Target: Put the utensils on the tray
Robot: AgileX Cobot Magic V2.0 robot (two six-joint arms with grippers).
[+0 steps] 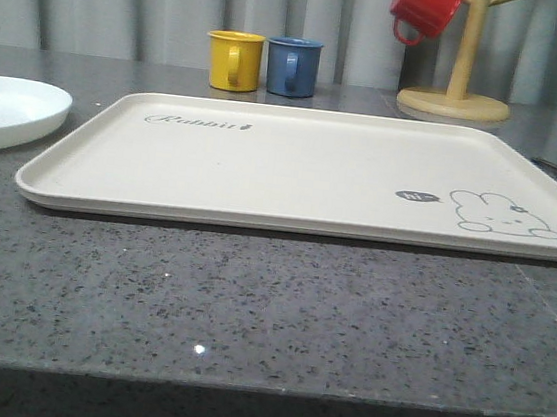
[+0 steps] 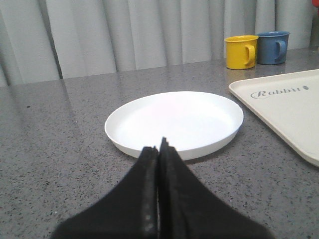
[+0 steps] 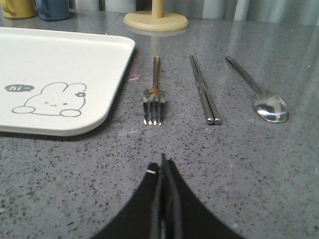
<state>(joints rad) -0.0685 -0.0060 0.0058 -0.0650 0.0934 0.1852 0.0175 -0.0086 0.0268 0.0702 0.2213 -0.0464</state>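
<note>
Right end effector point(image 3: 163, 164) is pressed together, facing the fork point(image 3: 153, 94). Left end effector point(image 2: 159, 149), also closed, faces the plate point(image 2: 174, 122). Flat fork could slip on the table point(image 3: 239, 159).

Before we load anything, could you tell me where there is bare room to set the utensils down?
The tray is bare from the Rabbit script to the rabbit drawing. Countertop in front of it is open too. Beside its right edge, fork, chopsticks and spoon lie close together.
</note>
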